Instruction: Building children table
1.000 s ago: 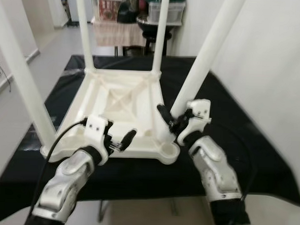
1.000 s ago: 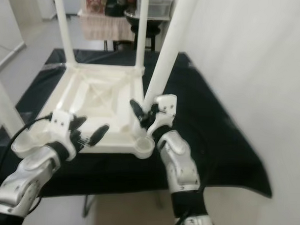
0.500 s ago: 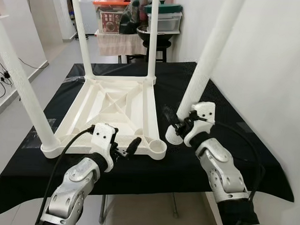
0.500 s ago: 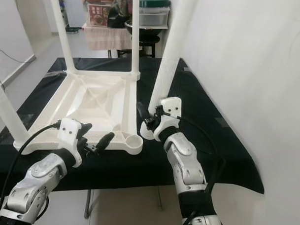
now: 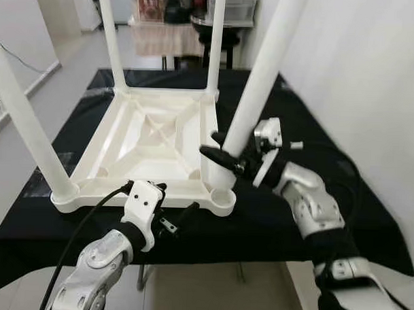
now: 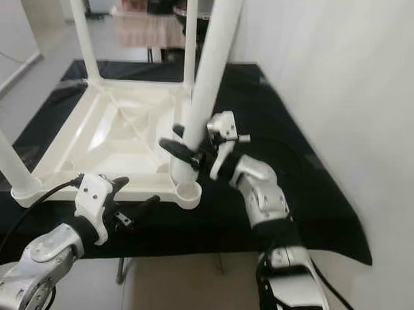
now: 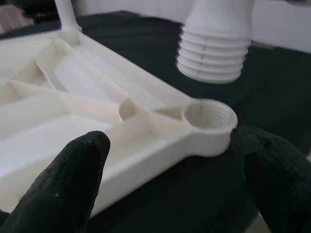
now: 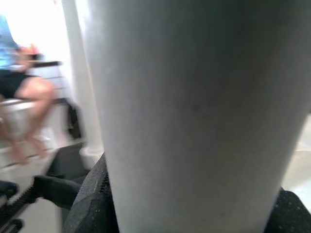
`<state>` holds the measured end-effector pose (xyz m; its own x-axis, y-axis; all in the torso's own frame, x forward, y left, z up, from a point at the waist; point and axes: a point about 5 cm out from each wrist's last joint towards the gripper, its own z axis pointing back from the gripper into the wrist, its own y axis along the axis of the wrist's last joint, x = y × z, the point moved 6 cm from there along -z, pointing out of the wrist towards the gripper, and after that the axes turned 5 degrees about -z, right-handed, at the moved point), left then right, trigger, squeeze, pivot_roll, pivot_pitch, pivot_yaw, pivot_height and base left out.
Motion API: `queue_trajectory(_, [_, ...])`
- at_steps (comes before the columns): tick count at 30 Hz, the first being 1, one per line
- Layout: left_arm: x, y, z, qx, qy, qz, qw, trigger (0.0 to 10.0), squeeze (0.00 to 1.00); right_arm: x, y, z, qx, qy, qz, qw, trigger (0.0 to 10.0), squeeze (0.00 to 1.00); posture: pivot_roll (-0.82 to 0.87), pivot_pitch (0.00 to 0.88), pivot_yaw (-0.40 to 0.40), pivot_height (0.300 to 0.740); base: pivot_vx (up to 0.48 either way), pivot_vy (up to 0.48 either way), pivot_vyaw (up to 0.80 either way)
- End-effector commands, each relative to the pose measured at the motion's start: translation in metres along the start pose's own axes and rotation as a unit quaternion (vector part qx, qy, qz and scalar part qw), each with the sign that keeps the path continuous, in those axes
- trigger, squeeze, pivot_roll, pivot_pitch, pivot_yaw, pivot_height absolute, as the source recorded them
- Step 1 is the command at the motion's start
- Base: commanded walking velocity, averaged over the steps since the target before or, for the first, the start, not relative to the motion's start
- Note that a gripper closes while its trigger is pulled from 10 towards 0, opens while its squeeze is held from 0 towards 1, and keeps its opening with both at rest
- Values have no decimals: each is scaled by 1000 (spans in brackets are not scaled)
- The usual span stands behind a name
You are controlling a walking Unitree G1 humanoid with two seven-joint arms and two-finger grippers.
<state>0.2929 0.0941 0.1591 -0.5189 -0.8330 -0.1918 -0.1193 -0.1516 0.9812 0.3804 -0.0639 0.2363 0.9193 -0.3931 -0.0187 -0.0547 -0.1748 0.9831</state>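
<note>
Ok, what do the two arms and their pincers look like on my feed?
Both arms are jointed silver metal shells with black sections at the joints. Each ends in a white block at the wrist carrying two long black fingers: left pincer, right pincer. A black cable loops to the left wrist, and thinner black cables run along the right forearm.

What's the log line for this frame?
right gripper: shut on fourth leg | leg over empty corner socket, unseated | left gripper: open at socket corner
</note>
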Motion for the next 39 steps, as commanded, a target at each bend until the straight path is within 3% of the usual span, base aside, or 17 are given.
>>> queue_trajectory(1, [18, -2, 12, -12, -42, 9, 999, 10000, 0, -6, 2, 5, -2, 45, -14, 999, 10000, 0, 87, 218, -36, 740, 0, 0, 0])
queue_trajectory(7, [37, -3, 32, -28, -88, 7, 996, 10000, 0, -13, 4, 10, -17, 101, -6, 995, 10000, 0, 116, 262, -17, 740, 0, 0, 0])
queue_trajectory(10, [40, -3, 36, -30, -95, 8, 995, 10000, 0, -14, 4, 11, -19, 111, -5, 994, 10000, 0, 116, 262, -17, 740, 0, 0, 0])
queue_trajectory(11, [48, 1, 41, -28, -114, 18, 993, 10000, 0, -17, 7, 15, -35, 141, 8, 989, 10000, 0, 124, 290, -7, 740, 0, 0, 0])
queue_trajectory(16, [57, 1, 51, -36, -131, 33, 990, 10000, 0, -17, 18, 18, -34, 160, 21, 986, 10000, 0, 119, 318, 13, 740, 0, 0, 0])
queue_trajectory(23, [68, -1, 64, -51, -142, 36, 988, 10000, 0, -26, 28, 16, -25, 182, 47, 982, 10000, 0, 125, 352, 13, 740, 0, 0, 0])
queue_trajectory(25, [74, 1, 73, -58, -145, 45, 987, 10000, 0, -37, 34, 8, -22, 208, 69, 976, 10000, 0, 123, 367, 8, 740, 0, 0, 0])
queue_trajectory(35, [85, 10, 80, -54, -148, 70, 985, 10000, 0, -22, 36, 7, -59, 194, 95, 975, 10000, 0, 110, 404, -21, 740, 0, 0, 0])
queue_trajectory(38, [87, 11, 80, -53, -147, 71, 985, 10000, 0, -25, 37, 8, -64, 206, 94, 972, 10000, 0, 104, 407, -26, 740, 0, 0, 0])
queue_trajectory(39, [89, 12, 80, -51, -148, 74, 985, 10000, 0, -33, 35, 5, -71, 230, 91, 966, 10000, 0, 96, 412, -33, 740, 0, 0, 0])
